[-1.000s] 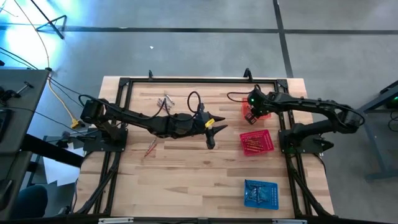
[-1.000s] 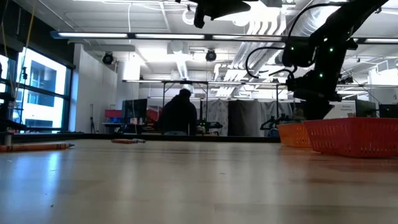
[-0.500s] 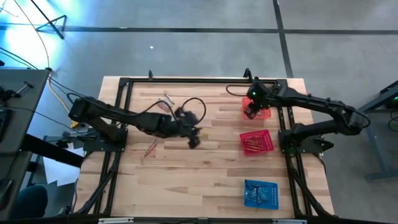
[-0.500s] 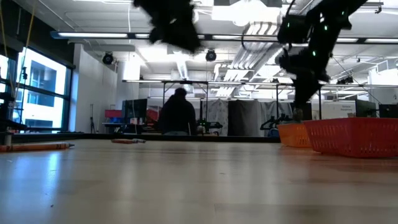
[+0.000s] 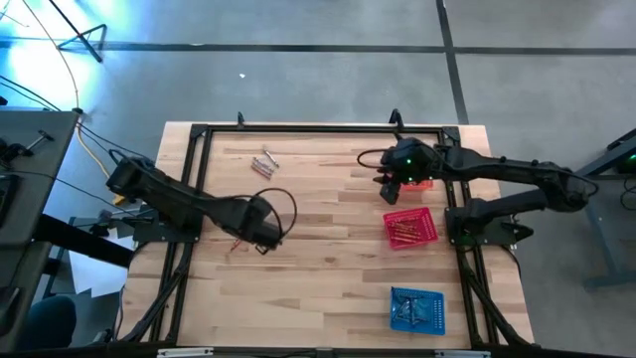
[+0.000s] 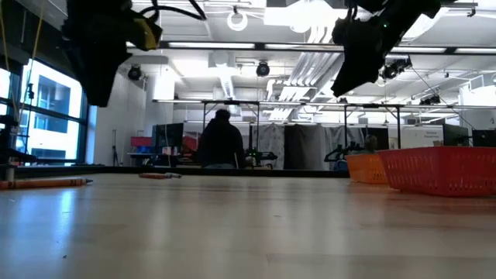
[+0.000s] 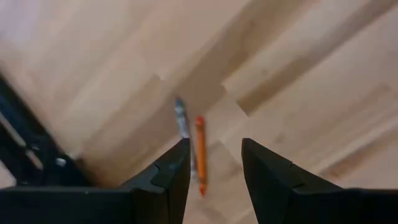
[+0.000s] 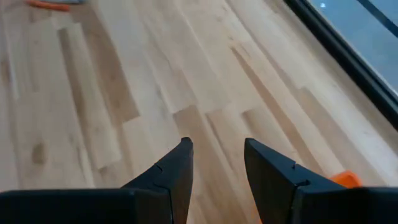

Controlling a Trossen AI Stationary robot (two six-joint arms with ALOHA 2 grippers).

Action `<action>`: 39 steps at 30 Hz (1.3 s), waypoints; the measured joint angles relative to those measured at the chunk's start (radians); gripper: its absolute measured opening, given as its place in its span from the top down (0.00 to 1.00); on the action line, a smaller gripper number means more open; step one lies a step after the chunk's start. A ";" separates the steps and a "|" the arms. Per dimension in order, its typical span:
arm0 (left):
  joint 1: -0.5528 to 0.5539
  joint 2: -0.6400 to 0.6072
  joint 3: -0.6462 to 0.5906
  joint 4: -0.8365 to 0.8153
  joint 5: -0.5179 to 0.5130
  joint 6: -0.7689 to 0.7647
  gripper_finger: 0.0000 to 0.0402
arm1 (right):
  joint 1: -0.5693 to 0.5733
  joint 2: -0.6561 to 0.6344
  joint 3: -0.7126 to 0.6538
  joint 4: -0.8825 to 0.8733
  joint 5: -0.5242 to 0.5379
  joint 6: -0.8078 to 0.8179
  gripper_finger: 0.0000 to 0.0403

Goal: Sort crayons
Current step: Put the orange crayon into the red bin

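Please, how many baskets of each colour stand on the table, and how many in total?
Orange basket: 1
Red basket: 1
Blue basket: 1
Total: 3 baskets

A robotics lab or workshop: beyond the pale wooden plank worktop [image 6: 248, 232], the low view shows an open industrial hall with exposed silver ceiling ducts [image 6: 325, 35], long strip lights [image 6: 232, 46], black metal test frames [image 6: 232, 105], and a person in dark clothing [image 6: 222, 141] seated at a bench.
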 joint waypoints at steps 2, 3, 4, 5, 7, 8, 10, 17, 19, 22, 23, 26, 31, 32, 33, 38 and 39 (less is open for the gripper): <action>-0.022 0.000 -0.028 0.029 0.021 -0.034 0.67 | 0.024 0.000 0.000 0.000 0.000 0.007 0.66; -0.033 0.001 -0.046 0.041 0.034 -0.058 0.67 | 0.034 0.000 0.000 0.000 0.001 0.012 0.66; -0.043 0.001 -0.067 0.044 0.045 -0.084 0.67 | 0.046 0.000 0.000 0.000 0.002 0.022 0.66; -0.054 0.001 -0.089 0.044 0.055 -0.108 0.67 | 0.056 0.000 0.000 0.001 0.002 0.023 0.66; -0.073 0.001 -0.138 0.067 0.081 -0.151 0.67 | 0.073 0.000 0.000 0.001 0.002 0.026 0.66; -0.079 0.001 -0.161 0.086 0.096 -0.164 0.67 | 0.081 0.000 0.000 0.002 0.002 0.027 0.66; -0.091 0.001 -0.202 0.126 0.125 -0.181 0.67 | 0.093 0.000 0.000 0.002 0.002 0.039 0.66; -0.103 0.001 -0.303 0.231 0.172 -0.185 0.67 | 0.120 0.000 0.000 0.011 0.003 0.096 0.66; -0.103 0.001 -0.323 0.240 0.174 -0.180 0.67 | 0.127 0.000 0.000 0.011 0.003 0.106 0.66; -0.103 0.001 -0.356 0.285 0.191 -0.179 0.67 | 0.137 0.000 0.000 0.017 0.003 0.123 0.66; -0.103 0.001 -0.369 0.303 0.199 -0.177 0.67 | 0.140 0.000 0.000 0.021 0.003 0.124 0.66; -0.102 0.001 -0.410 0.363 0.215 -0.169 0.67 | 0.147 0.000 0.000 0.034 0.003 0.127 0.66; -0.103 -0.002 -0.454 0.438 0.241 -0.167 0.67 | 0.147 0.000 0.000 0.047 0.003 0.135 0.66; -0.103 -0.003 -0.458 0.444 0.243 -0.167 0.67 | 0.147 0.000 0.000 0.047 0.003 0.135 0.66; -0.102 -0.003 -0.461 0.446 0.244 -0.167 0.67 | 0.147 0.000 0.000 0.047 0.003 0.135 0.66; -0.101 -0.004 -0.485 0.472 0.274 -0.135 0.67 | 0.147 0.000 -0.001 0.057 0.003 0.135 0.66; -0.101 -0.004 -0.487 0.473 0.276 -0.135 0.67 | 0.147 0.000 -0.001 0.060 0.003 0.135 0.66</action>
